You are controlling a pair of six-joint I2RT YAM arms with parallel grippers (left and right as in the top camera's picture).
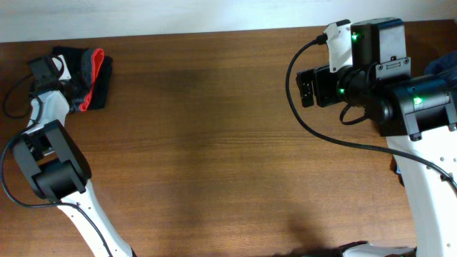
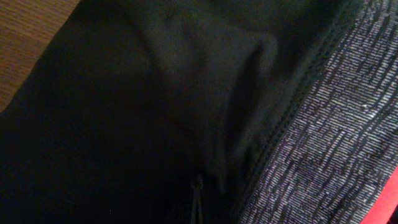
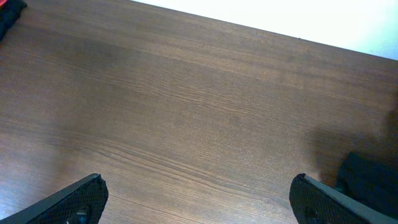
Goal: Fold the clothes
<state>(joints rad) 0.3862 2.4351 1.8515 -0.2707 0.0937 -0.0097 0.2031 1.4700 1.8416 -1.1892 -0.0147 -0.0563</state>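
Note:
The black pants [image 1: 96,77] lie in a small folded bundle at the table's far left corner, with the grey band and red edge showing on top. My left gripper [image 1: 66,71] rests against the bundle's left side. In the left wrist view black fabric [image 2: 137,118] and the grey waistband [image 2: 336,137] fill the frame and hide the fingers. My right gripper [image 1: 307,87] hovers over bare wood at the far right. Its fingers [image 3: 199,199] are wide apart and empty. A corner of the pants [image 3: 7,11] shows far off in the right wrist view.
The wooden table [image 1: 214,143] runs across the whole view. A blue denim garment [image 1: 444,68] peeks out at the right edge behind the right arm. A dark cloth [image 3: 368,180] lies at the lower right of the right wrist view.

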